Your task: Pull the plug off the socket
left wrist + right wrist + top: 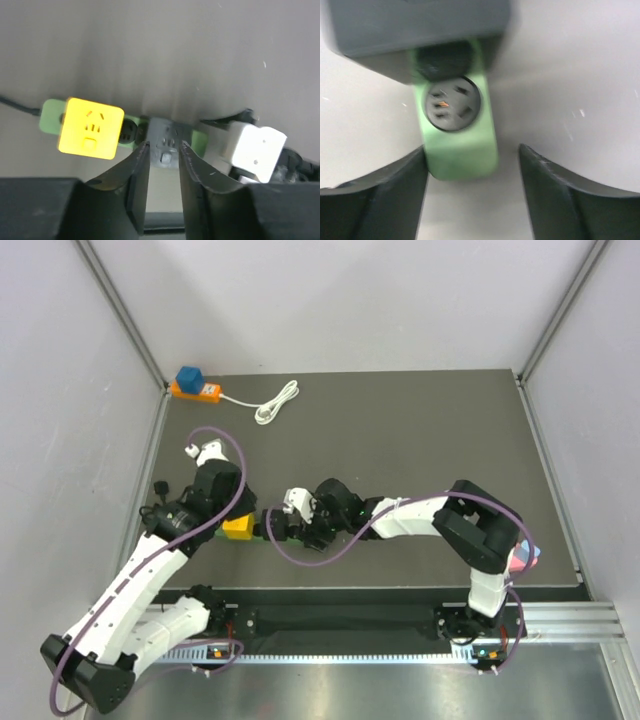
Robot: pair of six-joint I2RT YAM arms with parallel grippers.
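From above, the yellow plug point(238, 527) sits near the table's point(420, 440) near edge, with the left gripper point(250, 518) near it and the right gripper point(285, 530) farther right. The left wrist view shows the left fingers point(137, 172) narrowly apart high above a grey plug point(167, 142) seated in the green strip point(50, 117); they do not pinch it. It looks light, rigid and smooth, best taken by its flat flanks. In the right wrist view the right jaws stand wide apart around the strip's end, which probably needs holding down.
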